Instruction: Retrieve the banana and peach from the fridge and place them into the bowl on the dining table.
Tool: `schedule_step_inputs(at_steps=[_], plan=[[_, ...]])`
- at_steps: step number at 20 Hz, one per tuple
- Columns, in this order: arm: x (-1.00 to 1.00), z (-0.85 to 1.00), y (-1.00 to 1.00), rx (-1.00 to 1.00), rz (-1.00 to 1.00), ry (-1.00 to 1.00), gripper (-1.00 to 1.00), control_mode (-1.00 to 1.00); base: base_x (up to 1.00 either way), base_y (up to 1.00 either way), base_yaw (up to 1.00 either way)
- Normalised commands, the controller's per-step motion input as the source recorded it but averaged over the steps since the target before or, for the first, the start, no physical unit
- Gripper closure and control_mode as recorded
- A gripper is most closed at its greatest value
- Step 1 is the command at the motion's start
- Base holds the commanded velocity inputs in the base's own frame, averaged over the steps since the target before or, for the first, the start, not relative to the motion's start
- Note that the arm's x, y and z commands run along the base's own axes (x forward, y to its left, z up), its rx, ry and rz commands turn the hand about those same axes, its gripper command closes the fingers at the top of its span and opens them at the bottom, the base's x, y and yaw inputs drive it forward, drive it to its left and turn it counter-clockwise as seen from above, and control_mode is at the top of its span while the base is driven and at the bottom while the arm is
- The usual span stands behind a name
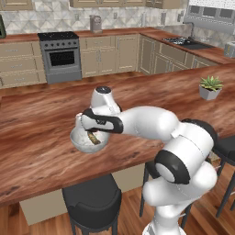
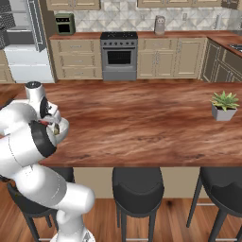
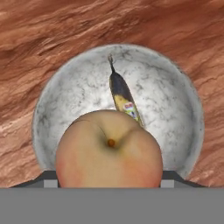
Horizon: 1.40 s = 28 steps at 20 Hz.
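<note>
From the hand view the gripper (image 3: 109,186) clasps the peach (image 3: 109,151) over the bowl (image 3: 183,100), the banana (image 3: 122,94) lying inside. Both base views add the worktop (image 1: 41,137), a potted plant (image 2: 224,106) and stools (image 2: 137,186)

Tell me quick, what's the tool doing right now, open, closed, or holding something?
Tool: closed on the peach, held right above the bowl, where the banana already lies.

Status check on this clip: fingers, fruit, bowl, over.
Gripper over round light grey bowl, closed on round orange-red peach. Slim dark banana already in bowl. Nothing in the way on reddish-brown wood dining table.
</note>
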Motion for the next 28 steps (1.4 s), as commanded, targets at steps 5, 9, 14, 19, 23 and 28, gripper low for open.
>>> schedule_step_inputs(at_steps=[5, 9, 14, 19, 23, 28], plan=[[0.14, -0.21, 0.14, -0.02, -0.04, 0.00, 1.00, -1.00, 0.00, 0.00, 0.00], [0.00, -0.15, 0.25, -0.05, -0.03, 0.00, 1.00, -1.00, 0.00, 0.00, 0.00], [0.00, -0.09, 0.09, -0.04, -0.06, 0.00, -1.00, -1.00, 0.00, 0.00, 0.00], [0.00, -0.03, -0.09, 0.00, -0.08, 0.00, -1.00, -1.00, 0.00, 0.00, 0.00], [0.00, -0.04, -0.18, 0.00, -0.08, 0.00, -1.00, -1.00, 0.00, 0.00, 0.00], [0.04, -0.02, -0.07, 0.00, -0.07, 0.00, -1.00, -1.00, 0.00, 0.00, 0.00]])
